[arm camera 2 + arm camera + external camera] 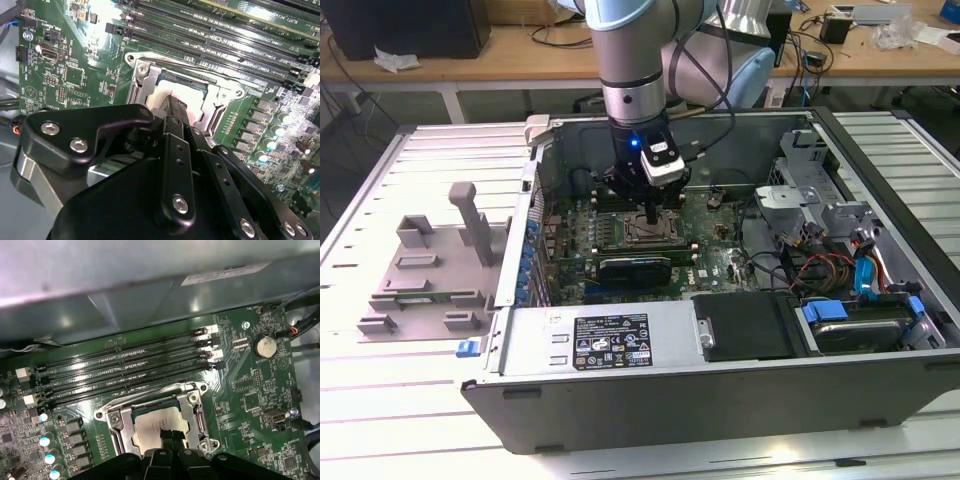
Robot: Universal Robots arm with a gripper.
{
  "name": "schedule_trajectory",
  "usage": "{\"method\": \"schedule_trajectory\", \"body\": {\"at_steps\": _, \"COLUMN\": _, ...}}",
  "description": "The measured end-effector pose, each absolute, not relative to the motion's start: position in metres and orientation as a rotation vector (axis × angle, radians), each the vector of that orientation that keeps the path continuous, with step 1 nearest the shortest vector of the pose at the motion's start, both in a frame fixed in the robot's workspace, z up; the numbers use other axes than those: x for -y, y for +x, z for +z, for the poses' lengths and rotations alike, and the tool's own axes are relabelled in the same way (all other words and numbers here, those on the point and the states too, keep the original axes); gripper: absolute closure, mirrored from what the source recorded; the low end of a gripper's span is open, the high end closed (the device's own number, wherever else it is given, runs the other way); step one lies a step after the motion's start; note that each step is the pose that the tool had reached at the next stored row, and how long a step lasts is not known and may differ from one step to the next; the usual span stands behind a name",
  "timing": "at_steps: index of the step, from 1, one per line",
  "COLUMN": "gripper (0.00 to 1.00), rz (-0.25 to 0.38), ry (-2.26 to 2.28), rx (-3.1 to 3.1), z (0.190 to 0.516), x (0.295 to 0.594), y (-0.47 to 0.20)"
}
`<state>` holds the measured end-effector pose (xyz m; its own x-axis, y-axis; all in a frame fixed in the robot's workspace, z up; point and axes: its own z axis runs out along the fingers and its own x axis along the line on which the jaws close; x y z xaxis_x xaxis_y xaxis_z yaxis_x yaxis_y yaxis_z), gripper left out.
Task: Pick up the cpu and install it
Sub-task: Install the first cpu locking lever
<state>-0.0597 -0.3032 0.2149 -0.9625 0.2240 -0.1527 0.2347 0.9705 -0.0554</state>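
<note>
The cpu (155, 421) lies flat inside the metal frame of the motherboard socket (119, 426), its silver top facing up. In the second wrist view the cpu (161, 94) shows as a pale patch inside the socket frame (141, 75). My gripper (170, 435) stands over the middle of the chip with its two black fingers pressed together, tips at or just above the silver top; I cannot tell if they touch. The exterior view has the gripper (655, 216) pointing straight down into the open computer case (500, 300) over the socket.
Rows of memory slots (125, 371) run beside the socket. A black card (635, 268) sits just in front of it. Cables and a drive cage (840, 265) crowd the exterior view's right of the case. A grey fixture (430, 270) lies on the table at the left.
</note>
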Motion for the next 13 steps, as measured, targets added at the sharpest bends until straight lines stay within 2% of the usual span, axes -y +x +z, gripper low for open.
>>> {"method": "schedule_trajectory", "body": {"at_steps": 8, "gripper": 0.89, "rz": -0.092, "ry": 0.335, "rx": -3.017, "z": 0.2145, "x": 0.3035, "y": -0.0597}}
{"method": "schedule_trajectory", "body": {"at_steps": 13, "gripper": 0.89, "rz": -0.081, "ry": 0.137, "rx": -3.029, "z": 0.2139, "x": 0.3035, "y": -0.0597}}
